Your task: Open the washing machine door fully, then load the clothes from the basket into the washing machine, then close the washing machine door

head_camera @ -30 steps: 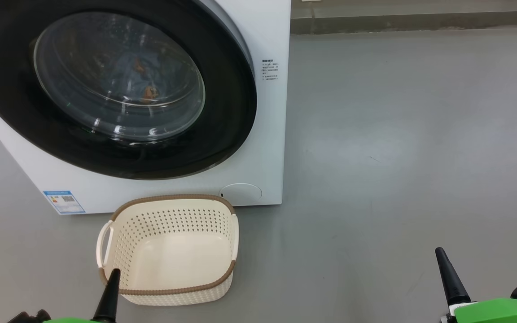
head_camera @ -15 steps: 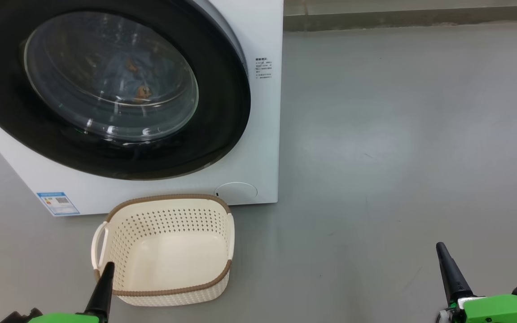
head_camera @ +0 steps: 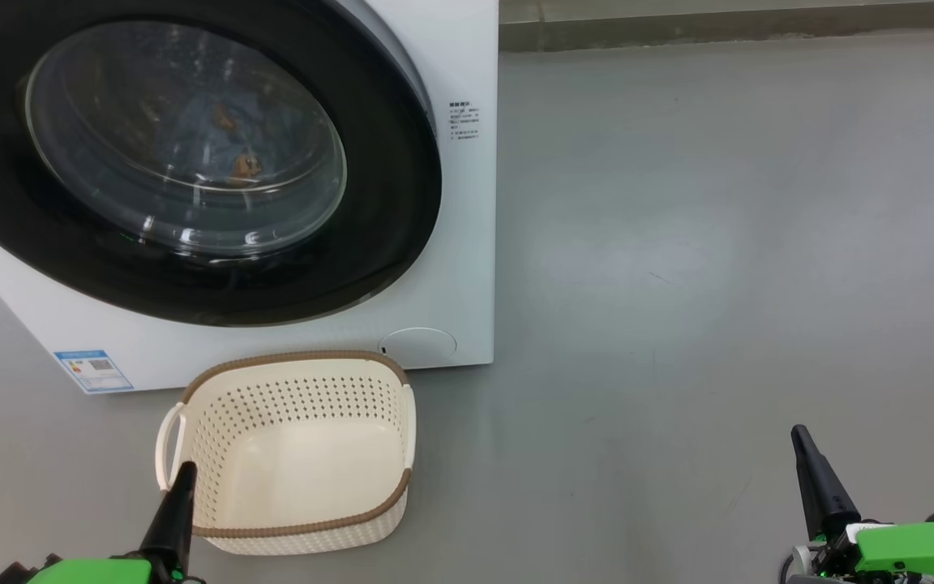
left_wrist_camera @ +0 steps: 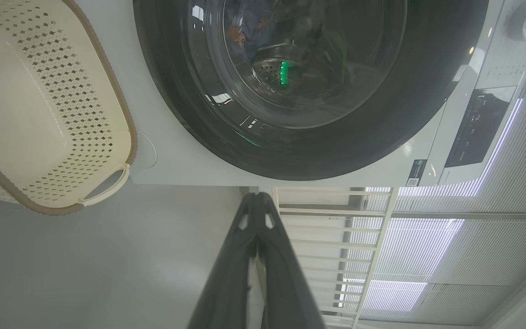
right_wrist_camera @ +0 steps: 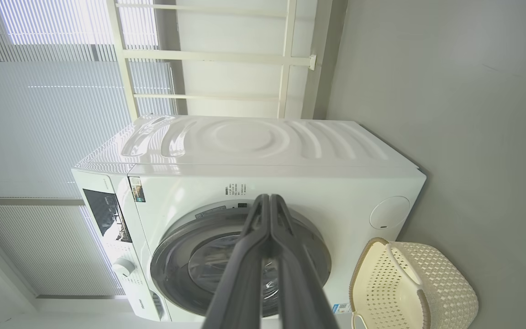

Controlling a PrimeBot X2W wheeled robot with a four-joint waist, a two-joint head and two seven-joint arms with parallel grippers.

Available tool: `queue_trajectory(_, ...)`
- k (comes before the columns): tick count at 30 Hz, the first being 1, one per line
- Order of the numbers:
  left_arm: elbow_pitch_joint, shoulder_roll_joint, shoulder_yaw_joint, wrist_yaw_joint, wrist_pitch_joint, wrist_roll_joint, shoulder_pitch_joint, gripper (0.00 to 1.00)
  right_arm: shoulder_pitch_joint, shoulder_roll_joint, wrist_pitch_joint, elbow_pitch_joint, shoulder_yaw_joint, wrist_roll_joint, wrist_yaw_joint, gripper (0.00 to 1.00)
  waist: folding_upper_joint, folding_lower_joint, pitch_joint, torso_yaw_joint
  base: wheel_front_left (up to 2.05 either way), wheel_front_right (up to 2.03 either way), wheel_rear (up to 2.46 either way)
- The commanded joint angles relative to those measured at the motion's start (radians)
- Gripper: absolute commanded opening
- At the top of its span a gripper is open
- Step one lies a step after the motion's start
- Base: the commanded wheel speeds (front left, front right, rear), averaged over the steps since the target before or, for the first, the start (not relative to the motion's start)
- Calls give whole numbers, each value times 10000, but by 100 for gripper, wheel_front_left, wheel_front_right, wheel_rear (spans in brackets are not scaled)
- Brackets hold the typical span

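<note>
The white washing machine point(head_camera: 467, 243) stands at the upper left, its glossy black door point(head_camera: 402, 186) flush against the front. Through the glass I see the light-blue clothes point(head_camera: 224, 138) inside the drum. The cream basket point(head_camera: 305, 527) sits on the floor just before the machine, with nothing in it. My left gripper point(head_camera: 183, 472) is shut, its tip over the basket's near left rim. My right gripper point(head_camera: 798, 434) is shut and holds nothing, far to the right above bare floor. In the left wrist view the shut left gripper point(left_wrist_camera: 256, 196) points past the door point(left_wrist_camera: 427, 91), with the basket point(left_wrist_camera: 53, 114) at left.
Grey floor point(head_camera: 718, 243) spreads to the right of the machine. A wall base point(head_camera: 743, 28) runs along the far edge. In the right wrist view the shut right gripper point(right_wrist_camera: 269, 198) faces the machine point(right_wrist_camera: 254, 146), with window blinds point(right_wrist_camera: 39, 114) beside it.
The whole head view has shifted left, so the camera has turned. Both grippers stay shut, low at the view's bottom edge; door and basket look unmoved.
</note>
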Motion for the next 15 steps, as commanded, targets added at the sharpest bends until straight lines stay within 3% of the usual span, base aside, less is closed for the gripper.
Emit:
queue_trajectory(1, -168, 210, 399, -29, 116, -321, -544, 0, -581, -133, 123, -240, 218, 334, 16, 0, 0, -1, 9, -19, 0, 0, 0)
queue_trajectory(15, -165, 173, 458, -29, 166, -303, -552, 0, -586, -133, 130, -239, 217, 362, 16, 0, 0, -1, 10, -22, 0, 0, 0)
